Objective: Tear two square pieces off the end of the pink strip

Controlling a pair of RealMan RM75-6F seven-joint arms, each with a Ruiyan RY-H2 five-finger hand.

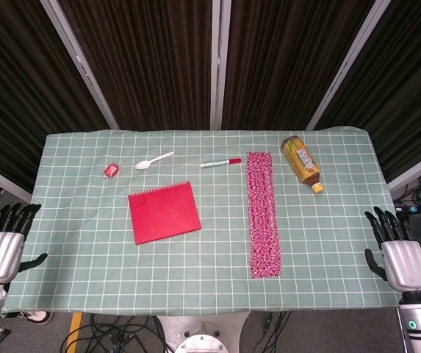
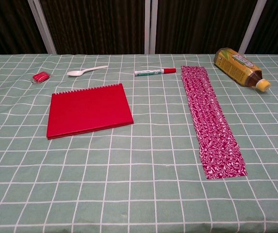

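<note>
The pink patterned strip (image 1: 262, 213) lies flat and whole on the green checked tablecloth, right of centre, running from far to near; the chest view shows the strip (image 2: 210, 118) with its near end some way short of the table's front. My left hand (image 1: 3, 246) hangs off the table's left edge, fingers straight and apart, holding nothing. At the right edge my right hand (image 1: 400, 254) is likewise spread and empty. Both hands are far from the strip and neither appears in the chest view.
A red spiral notebook (image 1: 164, 212) lies left of centre. Behind it sit a white spoon (image 1: 153, 160), a small red wrapped candy and a marker (image 1: 220, 162). A tea bottle (image 1: 300, 162) lies on its side at the far right.
</note>
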